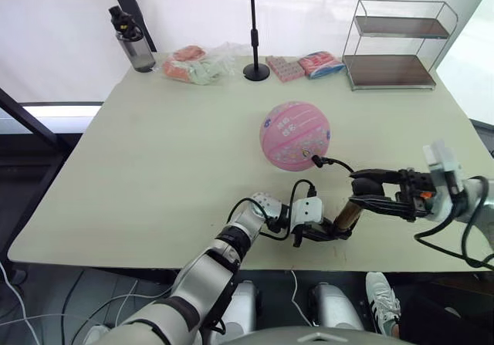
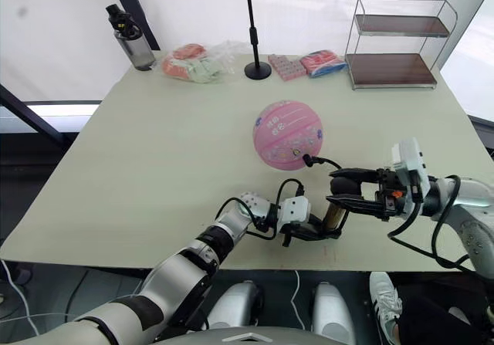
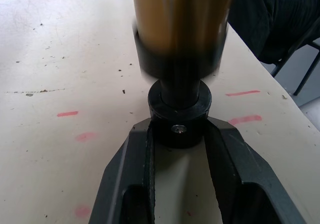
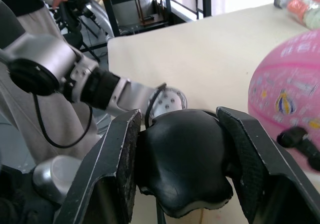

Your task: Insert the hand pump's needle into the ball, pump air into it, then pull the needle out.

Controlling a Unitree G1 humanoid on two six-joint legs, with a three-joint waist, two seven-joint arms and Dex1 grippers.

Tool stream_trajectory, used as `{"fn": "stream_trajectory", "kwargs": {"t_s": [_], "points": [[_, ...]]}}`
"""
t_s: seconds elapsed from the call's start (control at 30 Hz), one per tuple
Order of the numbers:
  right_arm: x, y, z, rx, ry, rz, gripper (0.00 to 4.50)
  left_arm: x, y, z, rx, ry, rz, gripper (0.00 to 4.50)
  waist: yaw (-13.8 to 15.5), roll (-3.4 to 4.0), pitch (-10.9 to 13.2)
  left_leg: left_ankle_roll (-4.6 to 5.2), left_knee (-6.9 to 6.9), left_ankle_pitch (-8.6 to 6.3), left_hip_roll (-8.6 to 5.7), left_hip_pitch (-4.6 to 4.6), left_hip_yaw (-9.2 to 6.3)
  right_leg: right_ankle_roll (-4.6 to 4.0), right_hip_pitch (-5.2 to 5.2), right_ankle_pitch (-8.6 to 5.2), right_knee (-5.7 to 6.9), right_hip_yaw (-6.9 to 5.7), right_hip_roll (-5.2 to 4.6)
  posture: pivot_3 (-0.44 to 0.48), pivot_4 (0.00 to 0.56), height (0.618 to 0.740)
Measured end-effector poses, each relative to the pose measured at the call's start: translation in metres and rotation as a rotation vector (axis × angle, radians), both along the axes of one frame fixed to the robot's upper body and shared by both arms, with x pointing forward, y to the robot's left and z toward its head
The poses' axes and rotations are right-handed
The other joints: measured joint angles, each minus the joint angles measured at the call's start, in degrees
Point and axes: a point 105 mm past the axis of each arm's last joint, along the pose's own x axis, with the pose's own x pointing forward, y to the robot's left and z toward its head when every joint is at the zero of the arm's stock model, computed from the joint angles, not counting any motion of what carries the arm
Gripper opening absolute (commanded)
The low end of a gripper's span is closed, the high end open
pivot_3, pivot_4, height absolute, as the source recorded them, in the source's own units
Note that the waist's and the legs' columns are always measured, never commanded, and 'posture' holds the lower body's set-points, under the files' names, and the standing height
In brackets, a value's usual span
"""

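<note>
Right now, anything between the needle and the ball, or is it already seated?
Nothing visible in the way: the needle fitting sits against the ball. Left hand holds the hand pump base, right hand its handle.

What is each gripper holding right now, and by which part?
Both hold the hand pump: left gripper clamps its black bottom end cap, right gripper clamps its black T-handle.

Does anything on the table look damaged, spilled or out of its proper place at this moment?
Nothing stands out. The round pink ball sits intact on the beige table, the thin black hose reaches its side, and both grippers, left and right, hold the gold-bronze hand pump.
</note>
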Motion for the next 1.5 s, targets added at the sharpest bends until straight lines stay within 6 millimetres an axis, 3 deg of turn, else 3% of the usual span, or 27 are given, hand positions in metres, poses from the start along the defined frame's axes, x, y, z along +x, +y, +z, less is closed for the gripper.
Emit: {"fn": "stream_trajectory", "kwargs": {"t_s": [0.3, 0.57, 0.73, 1.17, 1.5], "points": [[-0.002, 0.003, -0.014, 0.013, -0.059, 0.002, 1.92, 0.001, 0.003, -0.003, 0.013, 0.000, 0.012, 1.16, -0.5, -0.20, -0.2, 0.00, -0.21, -0.01, 0.06, 0.79, -0.01, -0.05, 0.77, -0.07, -0.15, -0.01, 0.01, 0.000, 0.150, 0.740], [-0.001, -0.004, -0.001, 0.012, 0.011, -0.020, 1.92, 0.000, 0.001, -0.002, 0.008, 0.002, 0.009, 1.16, -0.4, -0.13, -0.1, 0.00, -0.20, -0.01, 0.03, 0.65, -0.01, -0.05, 0.68, -0.06, -0.16, -0.02, -0.07, 0.000, 0.150, 0.740], [-0.002, -0.011, 0.043, 0.023, 0.020, 0.005, 1.92, -0.002, -0.003, -0.001, -0.003, 0.003, 0.001, 1.16, 0.3, 0.14, 0.1, 0.00, -0.21, -0.01, 0.00, 0.46, -0.03, -0.06, 0.50, -0.06, -0.18, -0.06, -0.11, 0.000, 0.150, 0.740], [-0.009, -0.015, 0.128, 0.069, -0.060, 0.056, 1.92, -0.001, -0.003, 0.001, -0.012, 0.005, 0.002, 1.16, 0.3, 0.25, 0.3, 0.01, -0.18, -0.01, 0.06, 0.18, -0.05, -0.05, 0.25, -0.05, -0.18, -0.10, -0.18, 0.000, 0.150, 0.740], [-0.007, -0.018, 0.135, 0.075, 0.022, 0.035, 1.92, -0.002, -0.005, 0.003, -0.026, 0.005, -0.009, 1.16, 0.3, 0.40, 0.4, 0.00, -0.09, 0.00, -0.01, -0.38, -0.01, -0.04, -0.27, -0.02, -0.11, -0.09, -0.28, 0.000, 0.150, 0.740]]}}
